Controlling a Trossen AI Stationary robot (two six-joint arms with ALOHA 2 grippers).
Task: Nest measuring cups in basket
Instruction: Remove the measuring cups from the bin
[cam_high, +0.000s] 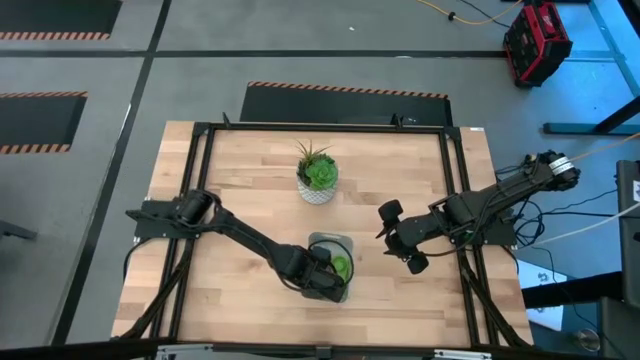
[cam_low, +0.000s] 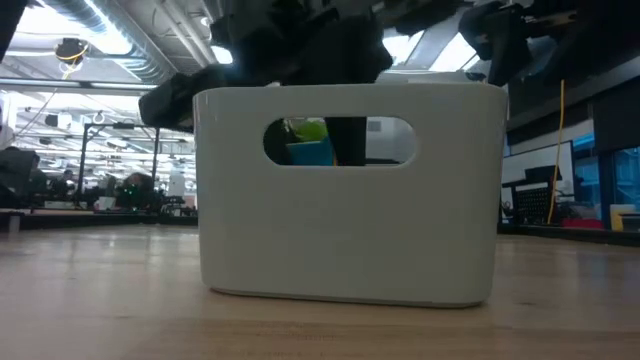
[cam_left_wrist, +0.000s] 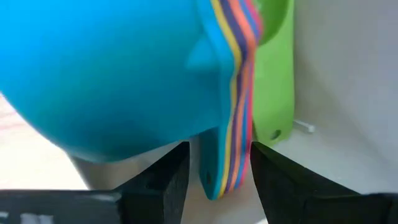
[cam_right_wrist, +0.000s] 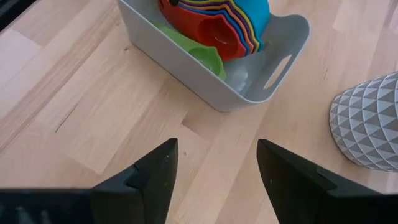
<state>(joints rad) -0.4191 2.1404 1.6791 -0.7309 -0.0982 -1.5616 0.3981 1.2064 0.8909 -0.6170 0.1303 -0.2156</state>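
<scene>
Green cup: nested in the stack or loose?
Loose. The green cup lies on the basket floor beside the stack, not in it.

No text, label, brand, number or sign is readable in any view.

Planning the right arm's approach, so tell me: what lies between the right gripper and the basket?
Only bare tabletop lies between the open right gripper and the basket, as the right wrist view shows.

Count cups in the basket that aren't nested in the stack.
1. The green cup lies in the basket beside the stack, which is at the left gripper. More could hide under the stack. The right gripper waits open nearby.
</scene>
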